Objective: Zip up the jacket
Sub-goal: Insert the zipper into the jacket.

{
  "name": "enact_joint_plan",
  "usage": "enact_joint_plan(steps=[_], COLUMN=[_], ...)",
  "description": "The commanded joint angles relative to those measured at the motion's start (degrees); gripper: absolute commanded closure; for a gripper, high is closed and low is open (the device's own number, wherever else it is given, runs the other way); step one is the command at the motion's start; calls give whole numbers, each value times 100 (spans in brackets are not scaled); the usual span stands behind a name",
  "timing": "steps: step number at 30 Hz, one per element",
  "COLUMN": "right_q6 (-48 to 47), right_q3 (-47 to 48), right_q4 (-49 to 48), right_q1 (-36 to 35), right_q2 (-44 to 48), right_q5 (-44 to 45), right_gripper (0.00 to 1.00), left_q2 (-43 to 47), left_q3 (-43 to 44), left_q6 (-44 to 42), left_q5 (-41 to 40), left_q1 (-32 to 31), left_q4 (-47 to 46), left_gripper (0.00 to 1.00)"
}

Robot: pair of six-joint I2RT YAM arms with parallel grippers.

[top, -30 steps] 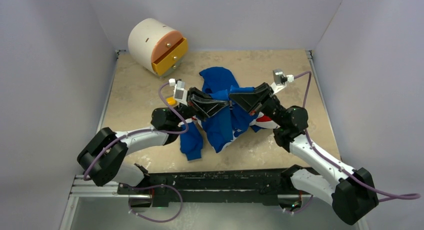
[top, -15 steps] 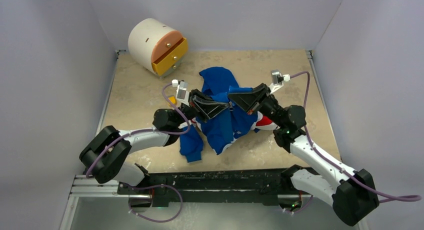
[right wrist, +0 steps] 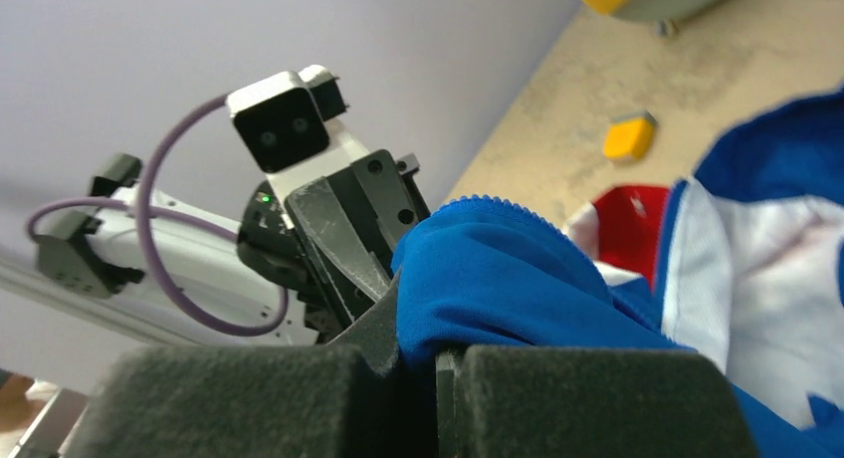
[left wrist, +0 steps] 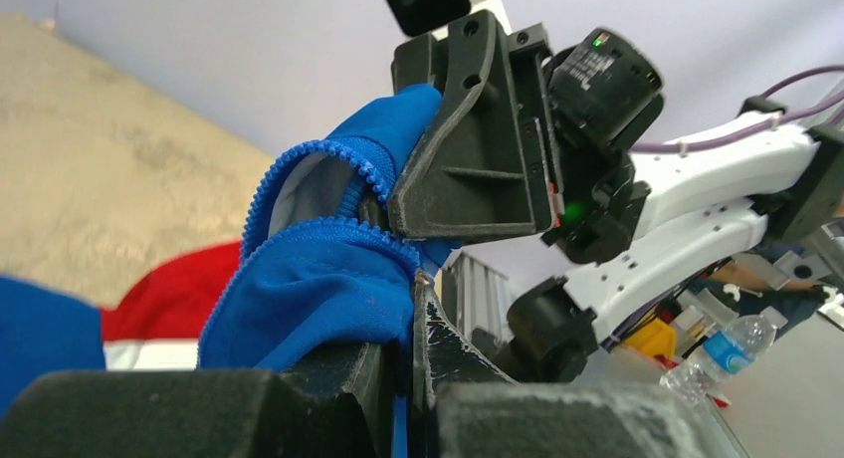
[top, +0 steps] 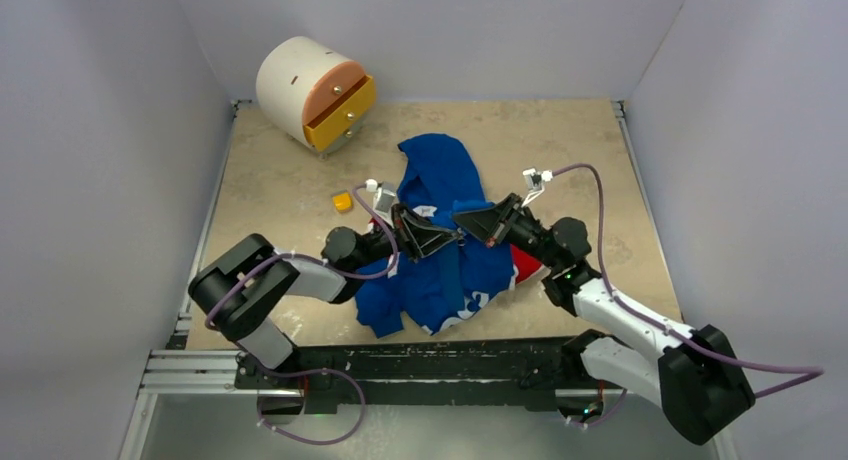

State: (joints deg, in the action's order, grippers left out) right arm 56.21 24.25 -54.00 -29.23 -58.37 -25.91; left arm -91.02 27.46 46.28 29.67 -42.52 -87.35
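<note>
Left jaws: clamped on the zipper's pull tab
Right jaws: clamped on the jacket edge
Jacket: bunched on worktop [top: 270,195]

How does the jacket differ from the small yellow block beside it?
The jacket is far larger than the yellow block. The jacket is blue with white and red panels; the block is plain yellow. The jacket's zipper pull tab and edge are pinched in the shut left gripper and right gripper; the block lies free, untouched. Both lie on the table.
</note>
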Motion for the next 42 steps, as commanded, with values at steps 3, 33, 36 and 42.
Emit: enact_joint_plan(steps=[3, 33, 36, 42], right_q6=[-274, -931, -1078, -1539], right_q3=[-330, -164, 118, 870], right_q4=[-362, 5504, 6316, 7750], right_q1=[-12, -14, -13, -14], right_q2=[-50, 1517, 1761, 1910], right_q5=[520, 692, 896, 1379], right_gripper=[100, 43, 42, 41], left_q2=[-705, -1800, -1788, -1782], left_q3=[-330, -802, -821, -839], left_q6=[-105, 99, 109, 134], left_q5=[519, 232, 232, 243], left_q1=[-172, -529, -536, -550], left_q4=[-1154, -1153, -1153, -1155], left_gripper=[100, 100, 100, 100])
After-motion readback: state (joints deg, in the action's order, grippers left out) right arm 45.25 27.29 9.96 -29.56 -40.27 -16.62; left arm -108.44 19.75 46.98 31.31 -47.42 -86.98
